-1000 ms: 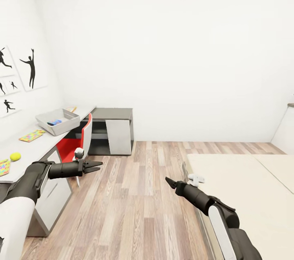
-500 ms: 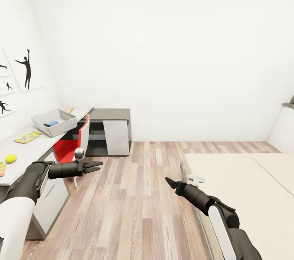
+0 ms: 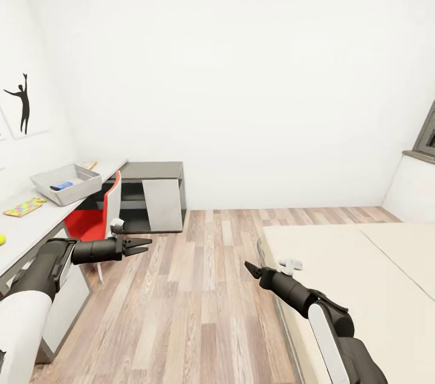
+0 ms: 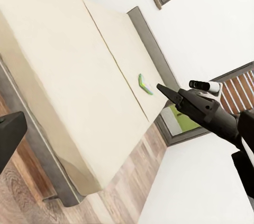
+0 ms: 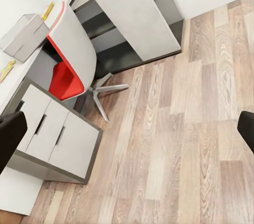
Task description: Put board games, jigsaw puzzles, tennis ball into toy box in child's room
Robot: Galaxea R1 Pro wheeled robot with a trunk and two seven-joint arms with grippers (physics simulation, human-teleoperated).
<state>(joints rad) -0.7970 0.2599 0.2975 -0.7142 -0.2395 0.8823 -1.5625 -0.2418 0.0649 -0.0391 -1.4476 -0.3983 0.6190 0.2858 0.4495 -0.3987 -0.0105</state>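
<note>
Head view, L to R. You're looking at the child's room: white walls, wood-plank floor [image 3: 199, 287]. Far L wall has a black dancer-silhouette print [image 3: 23, 107]. Below it the table [image 3: 36, 221] runs along the wall, pale top. A sliver of the yellow tennis ball [image 3: 2, 240] sits at the frame edge on the table's near end. Further along, a flat multicolour piece [image 3: 24, 207], board game or puzzle, can't tell which. Beyond that the grey toy box [image 3: 65, 183], open top, w/ a small blue item inside. A thin yellow-edged flat thing lies just past the box, too small to ID. Red-and-white chair [image 3: 96, 218] is tucked at the table; dark grey side unit [image 3: 154, 194] w/ white panel stands at the table's far end against the back wall.

Your left gripper [image 3: 140, 246] hangs over the floor beside the chair, jaws parted, nothing between them. Right gripper [image 3: 251, 268] hangs over the floor just beside the bed's left edge; can't tell if its jaws are parted or closed.

R side: the bed [image 3: 362, 275], beige cover, grey frame. Grey-framed window [image 3: 428, 136] at far R edge.

Left wrist view: bed [image 4: 69, 76] and grey headboard, one board game [image 4: 144, 84], green-edged and pale, lying on the mattress near the headboard, w/ the right gripper [image 4: 161, 89] in front of it.

Right wrist view: chair [image 5: 71, 57], table drawers [image 5: 58, 139], side unit [image 5: 137, 18], toy box [image 5: 24, 36].
</note>
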